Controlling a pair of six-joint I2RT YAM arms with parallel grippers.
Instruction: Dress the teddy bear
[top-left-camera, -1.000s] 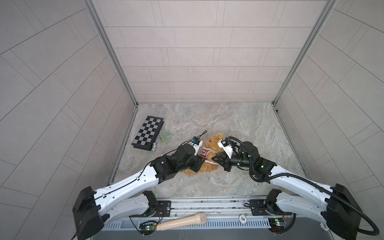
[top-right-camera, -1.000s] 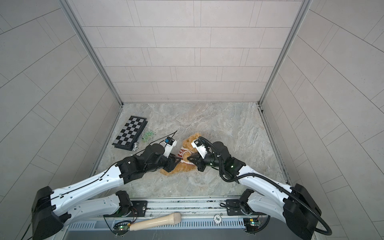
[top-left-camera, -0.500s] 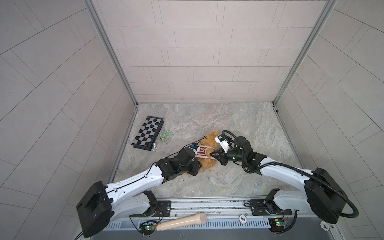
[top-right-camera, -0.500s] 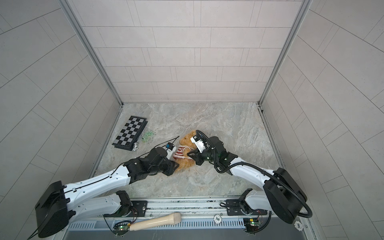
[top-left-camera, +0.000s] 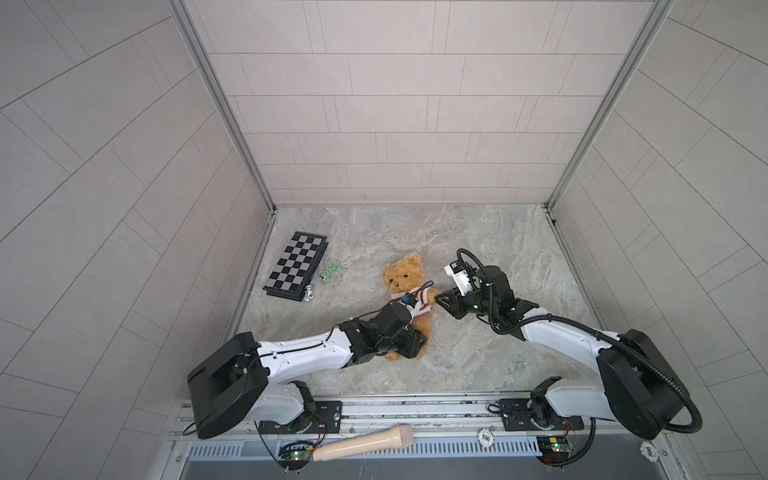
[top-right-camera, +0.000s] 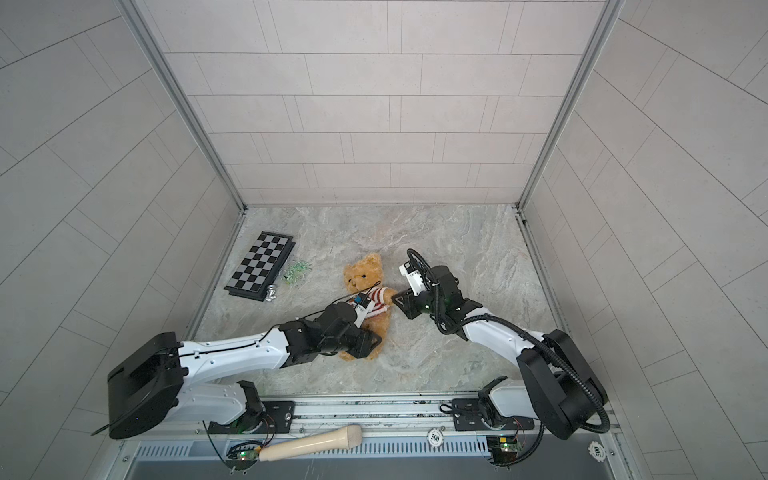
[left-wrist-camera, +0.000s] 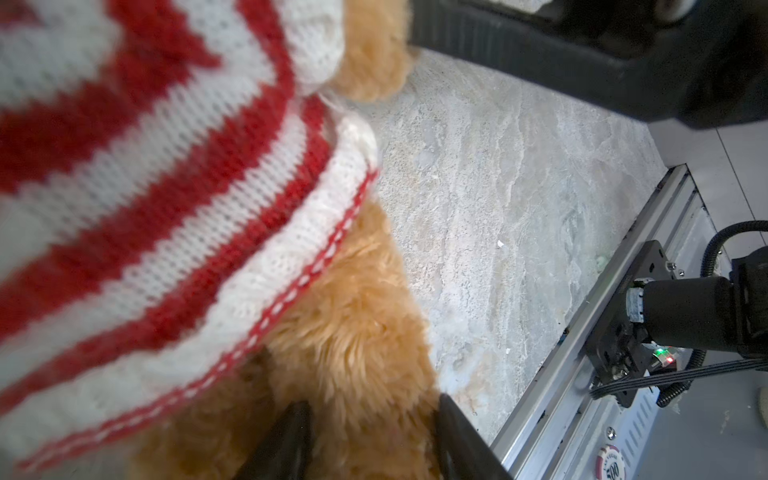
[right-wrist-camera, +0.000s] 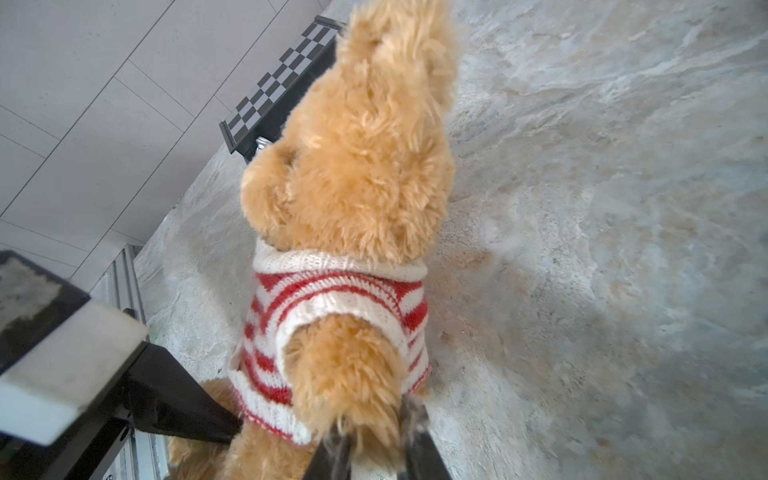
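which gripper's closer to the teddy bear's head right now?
Right. The right gripper sits at the arm poking from the sweater sleeve, beside the head of the teddy bear. The left gripper straddles the lower body below the sweater hem, further off.

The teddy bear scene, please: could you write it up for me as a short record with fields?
Bear: teddy bear lies face up on the table, head toward the back wall
Clothing: striped sweater on its torso, collar at neck, one arm through a sleeve
Left tool: fingertips either side of the bear's lower body; grip unclear
Right tool: fingertips either side of the sleeved arm's paw; grip unclear
Nearby: chessboard, apart from the bear
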